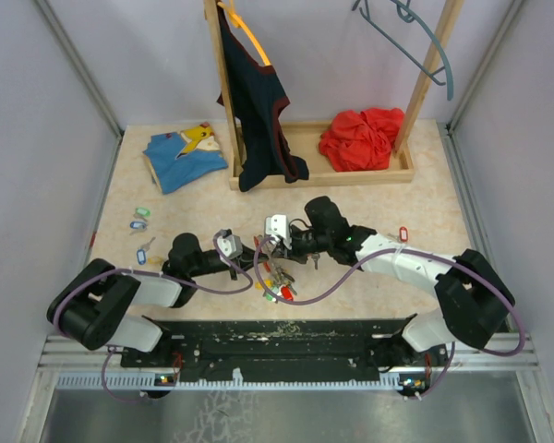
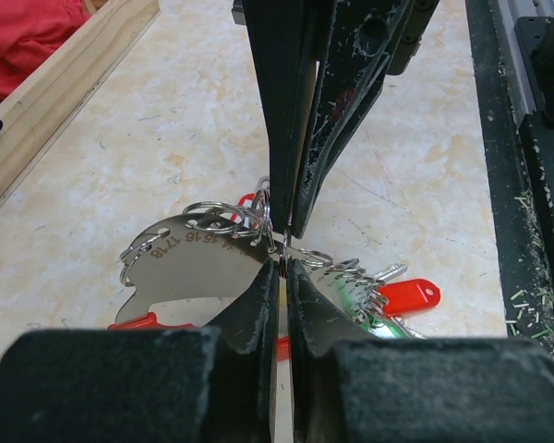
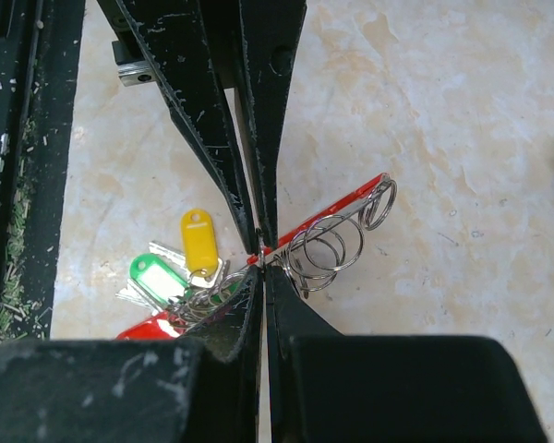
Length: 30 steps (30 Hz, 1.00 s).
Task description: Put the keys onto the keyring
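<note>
Loose tagged keys [image 1: 140,214] lie far left on the worktop [image 1: 388,198], some close beside the left arm. Left gripper [image 2: 283,269]: jaws together, clamped on keyring [image 3: 328,247] wire. Bunch at the pinch: engraved metal plate [image 2: 180,263], red tag [image 2: 409,295], yellow tag [image 3: 199,238], green tag [image 3: 153,277]. It's lifted. Right gripper [image 3: 263,261]: jaws together on the same wire, tip to tip with left. One red-tagged key [image 1: 403,231] far right.
</note>
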{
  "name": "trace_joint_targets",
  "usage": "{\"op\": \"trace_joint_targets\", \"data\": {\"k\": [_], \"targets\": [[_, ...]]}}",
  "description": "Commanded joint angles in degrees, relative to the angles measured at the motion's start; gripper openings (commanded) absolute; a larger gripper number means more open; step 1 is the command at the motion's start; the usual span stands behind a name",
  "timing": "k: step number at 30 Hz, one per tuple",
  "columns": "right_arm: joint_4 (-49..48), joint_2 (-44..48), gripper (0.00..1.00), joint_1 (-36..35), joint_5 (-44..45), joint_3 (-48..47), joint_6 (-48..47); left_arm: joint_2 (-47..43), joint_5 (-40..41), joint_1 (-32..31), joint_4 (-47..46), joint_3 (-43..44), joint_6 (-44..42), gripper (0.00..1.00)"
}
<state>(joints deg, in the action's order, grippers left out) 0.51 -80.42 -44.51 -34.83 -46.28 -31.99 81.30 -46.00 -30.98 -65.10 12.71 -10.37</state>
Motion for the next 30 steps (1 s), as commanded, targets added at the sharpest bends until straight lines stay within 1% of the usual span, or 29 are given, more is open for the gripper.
{"op": "trace_joint_targets", "data": {"k": [1,9,12,15,18,23,27,30], "targets": [[-1.5,-0.1,0.0,-0.7,-2.4,-2.8,-0.5,-0.4,-0.3,-0.4,-2.2,0.6,0.0,0.12],[-1.7,0.0,0.0,-0.7,-3.1,-2.8,-0.3,0.2,-0.7,-0.4,-3.0,0.7,0.7,0.12],[-1.9,0.1,0.0,-0.7,-3.4,-2.8,0.0,0.5,-0.8,-0.4,-2.9,0.9,0.6,0.09],[-2.2,0.0,0.0,-0.8,-4.2,-3.0,0.1,0.7,-1.1,-0.5,-2.9,1.0,0.5,0.0],[-0.5,-0.8,0.0,-0.7,-4.8,-3.6,0.2,0.4,-1.0,-0.6,-2.5,0.9,0.0,0.0],[1.1,-0.9,0.12,1.3,-7.6,-4.0,1.1,-0.5,-0.2,-0.6,-0.7,0.8,-1.9,0.0],[-0.6,0.8,0.18,2.8,-7.2,-2.4,2.8,-1.0,0.2,-1.0,0.2,0.6,-3.3,0.0],[-1.0,0.9,0.19,4.5,-8.9,-2.1,4.0,-1.2,0.4,-1.6,0.4,0.4,-4.6,0.0]]}}
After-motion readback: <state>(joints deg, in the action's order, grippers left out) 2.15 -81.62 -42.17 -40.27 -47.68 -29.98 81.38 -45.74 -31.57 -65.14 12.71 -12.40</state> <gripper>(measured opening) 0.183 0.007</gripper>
